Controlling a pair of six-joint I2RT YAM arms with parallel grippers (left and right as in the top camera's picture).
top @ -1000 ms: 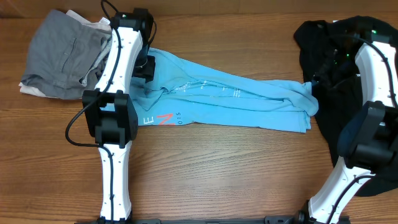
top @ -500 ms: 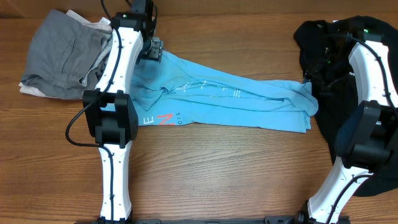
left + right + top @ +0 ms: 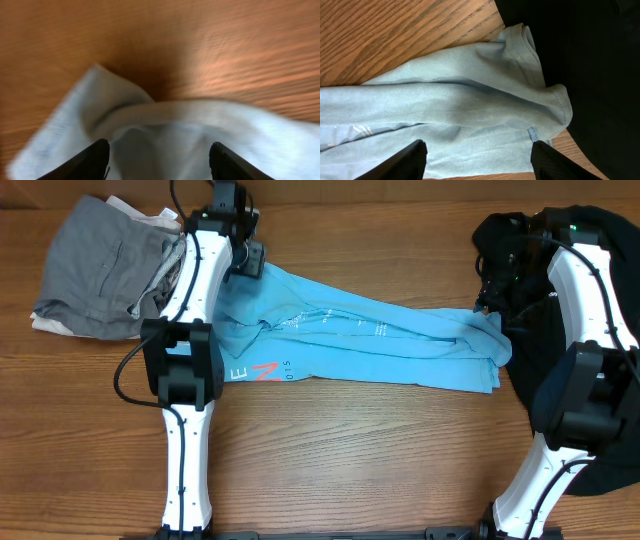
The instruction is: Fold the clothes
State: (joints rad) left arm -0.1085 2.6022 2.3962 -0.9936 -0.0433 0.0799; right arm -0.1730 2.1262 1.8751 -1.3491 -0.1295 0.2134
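Note:
The light blue T-shirt [image 3: 360,340] lies bunched in a long strip across the middle of the wooden table, with coral-and-white letters [image 3: 262,372] showing at its lower left and small white print along a fold. My left gripper [image 3: 251,260] is open over the shirt's upper left corner; the left wrist view is blurred and shows pale cloth [image 3: 165,135] between the fingers [image 3: 159,159]. My right gripper [image 3: 487,298] is open above the shirt's right end [image 3: 470,105], with its fingers [image 3: 479,159] spread over the hem beside the collar.
A grey garment on white cloth [image 3: 100,265] lies at the back left. A black garment [image 3: 530,250] is heaped at the right, touching the shirt's right end [image 3: 590,60]. Bare wood [image 3: 360,460] runs along the front.
My left gripper has moved down and across from the shirt's left part to its upper corner. My right gripper has shifted left from over the black garment to the shirt's right end.

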